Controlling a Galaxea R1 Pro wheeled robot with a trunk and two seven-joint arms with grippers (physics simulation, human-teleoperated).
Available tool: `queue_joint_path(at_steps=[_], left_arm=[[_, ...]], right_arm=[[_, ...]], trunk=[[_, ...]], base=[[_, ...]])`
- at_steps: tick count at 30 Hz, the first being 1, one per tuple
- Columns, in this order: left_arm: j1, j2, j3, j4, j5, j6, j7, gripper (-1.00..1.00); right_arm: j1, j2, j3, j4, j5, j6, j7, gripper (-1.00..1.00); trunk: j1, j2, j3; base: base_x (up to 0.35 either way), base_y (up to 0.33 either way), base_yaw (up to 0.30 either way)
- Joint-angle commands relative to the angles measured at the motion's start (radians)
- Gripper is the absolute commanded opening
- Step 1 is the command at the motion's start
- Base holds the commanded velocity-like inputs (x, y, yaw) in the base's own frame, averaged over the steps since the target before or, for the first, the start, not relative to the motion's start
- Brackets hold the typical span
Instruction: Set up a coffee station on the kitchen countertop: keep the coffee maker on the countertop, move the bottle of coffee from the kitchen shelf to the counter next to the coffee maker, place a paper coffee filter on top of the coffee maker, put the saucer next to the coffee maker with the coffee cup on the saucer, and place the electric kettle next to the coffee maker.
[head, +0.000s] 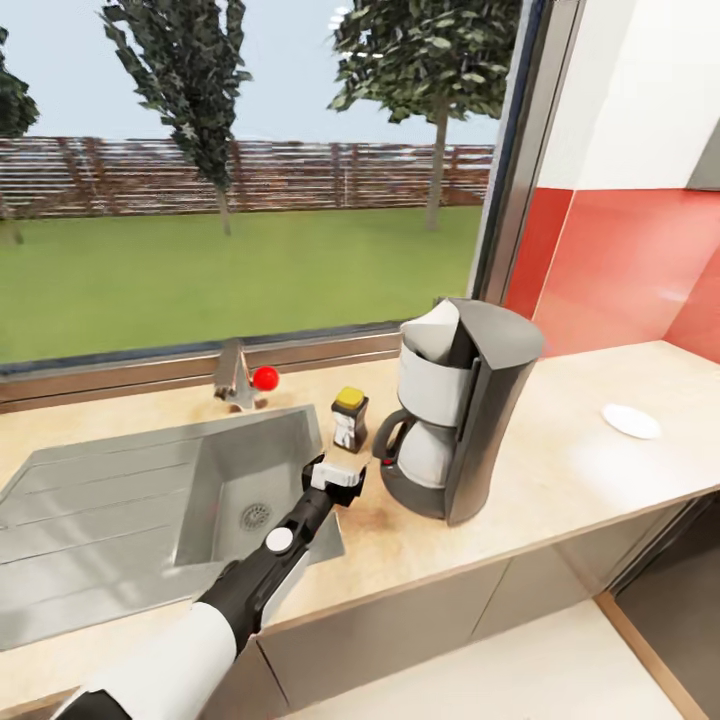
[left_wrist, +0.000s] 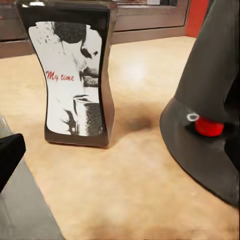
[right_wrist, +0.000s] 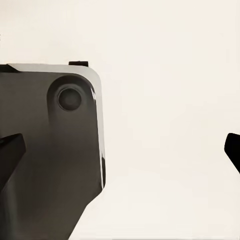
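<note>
The grey coffee maker (head: 470, 410) stands on the beige countertop (head: 560, 470) with a white paper filter (head: 432, 332) on its top. The bottle of coffee (head: 349, 418), dark with a yellow lid, stands upright just to its left. In the left wrist view the bottle (left_wrist: 75, 75) stands free beside the maker's base (left_wrist: 200, 150). My left gripper (head: 340, 482) hovers just in front of the bottle, open and empty, with one fingertip (left_wrist: 7, 155) at the frame's edge. A white saucer (head: 631, 421) lies on the counter at the right. My right gripper (right_wrist: 120, 155) is open and holds nothing.
A steel sink (head: 130, 510) with a drain board fills the counter's left part, with a faucet (head: 233, 378) and a red knob (head: 265, 378) behind it. A window runs along the back, and a red wall is at the right. The right wrist view looks at a dark robot part (right_wrist: 50, 160) over pale floor.
</note>
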Motion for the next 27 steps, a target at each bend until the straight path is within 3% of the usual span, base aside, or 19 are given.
queue_joint_path(at_steps=[1, 9, 10, 11, 17, 21, 23, 27], left_arm=[[-0.001, 0.003, -0.005, -0.001, 0.011, -0.004, -0.001, 1.00], [0.002, 0.018, -0.011, -0.023, 0.005, -0.012, -0.040, 1.00], [0.003, 0.019, -0.012, -0.025, 0.003, -0.015, -0.068, 1.00], [0.015, 0.020, -0.012, -0.039, 0.002, -0.018, -0.155, 1.00], [0.075, 0.024, -0.008, -0.122, 0.000, -0.010, -0.408, 1.00], [0.129, 0.048, -0.008, -0.182, 0.008, -0.003, -0.565, 1.00], [0.174, 0.061, -0.006, -0.224, 0.012, -0.002, -0.614, 1.00], [0.255, 0.073, -0.008, -0.299, 0.011, -0.003, -0.639, 1.00]], right_arm=[[-0.001, 0.001, -0.008, 0.001, 0.010, -0.004, -0.001, 1.00], [-0.001, 0.001, -0.008, 0.001, 0.010, -0.004, -0.001, 1.00], [-0.001, 0.001, -0.008, 0.001, 0.010, -0.004, -0.001, 1.00], [-0.001, 0.001, -0.008, 0.001, 0.010, -0.004, -0.001, 1.00], [-0.001, 0.001, -0.008, 0.001, 0.010, -0.004, -0.001, 1.00], [-0.001, 0.002, -0.008, 0.001, 0.010, -0.004, -0.001, 1.00], [-0.001, 0.002, -0.008, 0.002, 0.010, -0.004, -0.001, 1.00], [-0.001, 0.002, -0.008, 0.002, 0.010, -0.004, -0.001, 1.00]], trunk=[[0.000, -0.002, -0.002], [0.000, -0.002, -0.002], [0.000, -0.002, -0.002], [0.000, -0.002, -0.002], [0.000, -0.002, -0.002], [0.000, -0.002, -0.002], [0.000, -0.002, -0.002], [0.000, -0.002, -0.002]], base=[[-0.335, 0.000, 0.228], [-0.226, 0.000, 0.267], [-0.038, 0.000, 0.277], [-0.016, 0.000, 0.278], [-0.006, 0.000, 0.278], [-0.001, 0.000, 0.278], [0.000, 0.000, 0.278], [0.000, 0.000, 0.226]])
